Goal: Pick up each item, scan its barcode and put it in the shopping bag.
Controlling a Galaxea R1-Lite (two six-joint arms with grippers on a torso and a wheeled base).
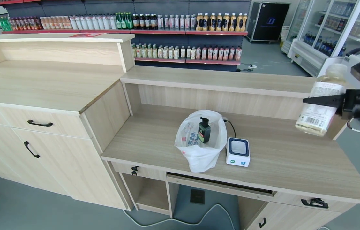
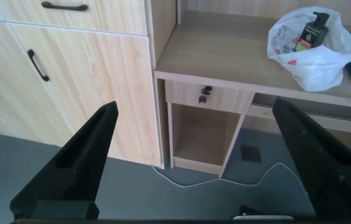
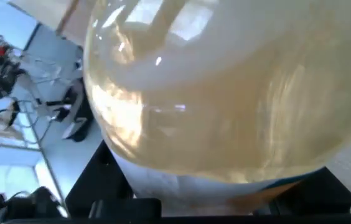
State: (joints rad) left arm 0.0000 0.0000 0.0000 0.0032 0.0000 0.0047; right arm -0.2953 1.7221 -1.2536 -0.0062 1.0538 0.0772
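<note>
My right gripper (image 1: 322, 101) is shut on a pale drink bottle (image 1: 322, 102) with a white label, held tilted in the air above the counter's right end; its base looms close as the bottle (image 3: 225, 93) in the right wrist view. A white shopping bag (image 1: 201, 140) stands open on the counter, with a dark pump bottle (image 1: 204, 130) and a packet inside. Just right of the bag lies the white barcode scanner (image 1: 238, 151). My left gripper (image 2: 194, 162) hangs open high up, left of the counter and over the floor, with the shopping bag (image 2: 312, 46) far off.
The wooden counter (image 1: 295, 159) has a raised back ledge, and a taller cabinet (image 1: 39, 89) with drawers adjoins it on the left. A black cable runs from the scanner to the back. Shelves of bottles and fridges stand behind.
</note>
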